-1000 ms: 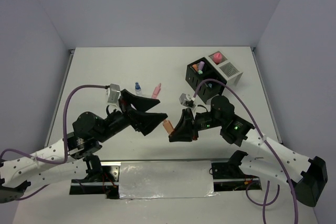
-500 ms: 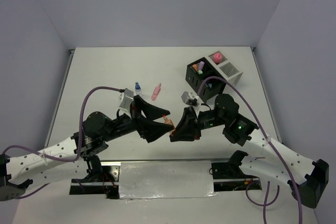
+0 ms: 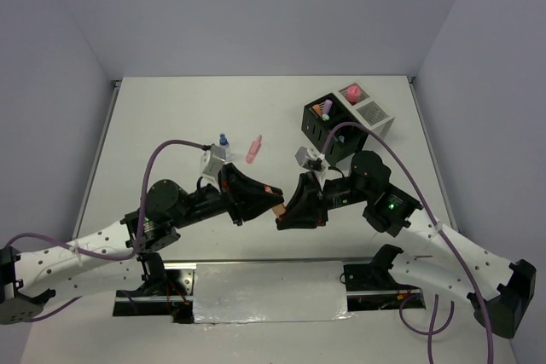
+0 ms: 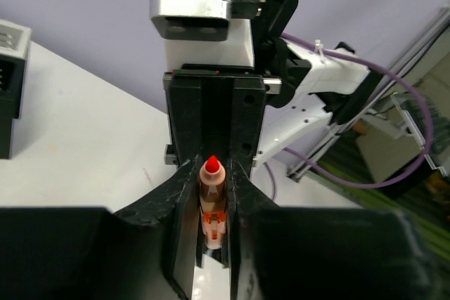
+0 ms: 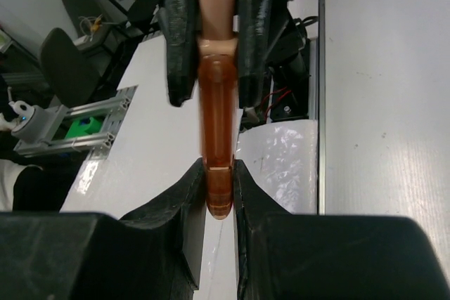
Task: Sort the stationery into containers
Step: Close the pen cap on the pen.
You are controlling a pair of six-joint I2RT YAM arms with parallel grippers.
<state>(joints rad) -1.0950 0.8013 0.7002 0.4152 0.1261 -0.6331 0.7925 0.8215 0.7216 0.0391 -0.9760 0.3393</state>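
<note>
An orange highlighter [image 3: 275, 205] hangs in the air between my two grippers, above the table's near middle. My right gripper [image 3: 281, 216] is shut on its darker orange end [image 5: 217, 194]. My left gripper [image 3: 273, 196] has its jaws closed against the paler end, whose red tip [image 4: 211, 164] shows between the left fingers [image 4: 184, 187]. A pink highlighter [image 3: 253, 149] and a small blue-capped bottle [image 3: 223, 140] lie on the table behind the left arm. The black container [image 3: 317, 128] holds a purple highlighter [image 3: 324, 109]. The white container [image 3: 375, 117] holds a pink item [image 3: 351, 92].
The two containers stand together at the back right of the white table [image 3: 171, 125]. Grey walls close in the table's sides and back. A shiny foil strip [image 3: 269, 291] runs along the near edge between the arm bases.
My left gripper has swung right to the highlighter held by the right gripper and closed its wide-open jaws on it. The right gripper has stayed in place.
</note>
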